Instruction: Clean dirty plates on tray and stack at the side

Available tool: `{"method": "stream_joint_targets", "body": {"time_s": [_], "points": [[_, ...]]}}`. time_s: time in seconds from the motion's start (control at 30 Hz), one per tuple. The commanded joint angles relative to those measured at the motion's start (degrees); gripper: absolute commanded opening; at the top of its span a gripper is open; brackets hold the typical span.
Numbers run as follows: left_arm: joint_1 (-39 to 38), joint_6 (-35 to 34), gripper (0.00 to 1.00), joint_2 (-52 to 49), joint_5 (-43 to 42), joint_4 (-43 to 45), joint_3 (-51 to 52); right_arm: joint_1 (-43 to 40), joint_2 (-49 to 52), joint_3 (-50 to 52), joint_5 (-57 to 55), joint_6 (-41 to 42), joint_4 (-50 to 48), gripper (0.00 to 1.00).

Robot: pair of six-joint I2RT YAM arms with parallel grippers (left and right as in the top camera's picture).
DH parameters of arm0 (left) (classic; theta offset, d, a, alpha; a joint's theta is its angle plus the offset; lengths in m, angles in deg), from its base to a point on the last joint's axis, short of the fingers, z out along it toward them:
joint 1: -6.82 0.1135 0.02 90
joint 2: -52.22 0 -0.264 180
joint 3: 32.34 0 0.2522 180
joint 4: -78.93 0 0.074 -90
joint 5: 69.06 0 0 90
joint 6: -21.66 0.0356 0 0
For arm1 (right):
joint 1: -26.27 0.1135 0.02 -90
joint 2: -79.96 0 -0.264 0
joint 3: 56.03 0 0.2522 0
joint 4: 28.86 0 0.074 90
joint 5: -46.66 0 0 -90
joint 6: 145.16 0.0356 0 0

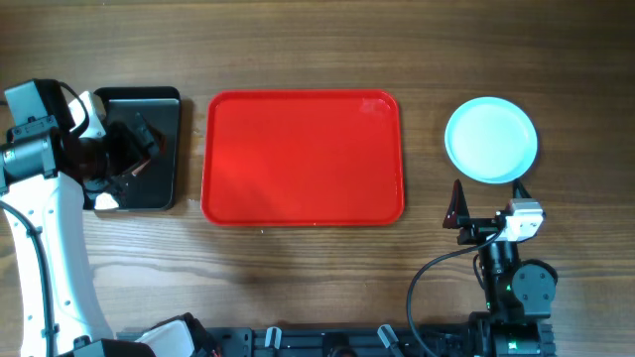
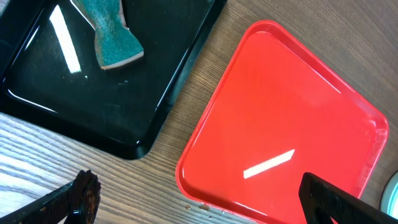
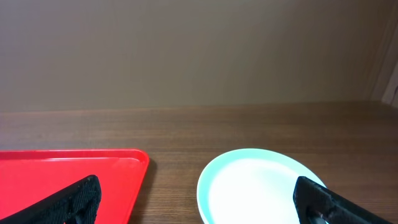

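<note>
The red tray (image 1: 303,159) lies in the middle of the table with nothing on it; its glossy near corner also shows in the left wrist view (image 2: 273,112). The pale blue-white plates (image 1: 491,139) rest on the wood right of the tray and read as one round outline. How many are stacked I cannot tell. My right gripper (image 1: 488,198) is open just in front of them, its fingers framing the plates' (image 3: 255,190) near rim and the tray's corner (image 3: 74,168). My left gripper (image 1: 124,164) is open and empty, hovering at the black tray.
A smaller black tray (image 2: 93,93) sits left of the red one and holds a teal sponge (image 2: 115,37). A few brown crumbs (image 2: 202,208) lie on the wood by the red tray's corner. Bare wooden table (image 1: 298,288) runs along the front.
</note>
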Motion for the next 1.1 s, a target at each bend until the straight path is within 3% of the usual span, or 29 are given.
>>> {"method": "stream_joint_targets", "body": {"time_s": [0.0, 0.13, 0.27, 0.47, 0.53, 0.6, 0.77, 1.07], "points": [[0.0, 0.3, 1.0, 0.6, 1.5, -0.5, -0.2, -0.2, -0.7, 0.1, 1.1, -0.7, -0.1, 1.0], [-3.3, -3.0, 1.0, 9.0, -1.8, 1.2, 6.4, -0.2, -0.7, 0.1, 1.1, -0.7, -0.1, 1.0], [-11.3, -3.0, 1.0, 28.9, -1.7, 20.4, 29.2, -0.2, -0.7, 0.1, 1.1, -0.7, -0.1, 1.0], [-12.3, -3.0, 1.0, 54.3, 0.0, 25.6, 47.0, -0.2, -0.7, 0.1, 1.1, -0.7, -0.1, 1.0], [-13.9, -4.9, 1.0, 60.8, 0.0, 32.6, 53.3, -0.2, -0.7, 0.1, 1.1, -0.7, -0.1, 1.0], [-16.8, -6.2, 1.0, 66.3, 0.4, 45.4, 60.3, -0.2, -0.7, 0.1, 1.1, -0.7, -0.1, 1.0], [-21.6, -6.2, 1.0, 72.0, 6.9, 61.4, 70.7, -0.2, -0.7, 0.1, 1.1, -0.7, -0.1, 0.99], [-21.2, -6.2, 1.0, 79.1, 16.2, 61.4, 75.3, -0.2, -0.7, 0.1, 1.1, -0.7, -0.1, 1.0]]}}
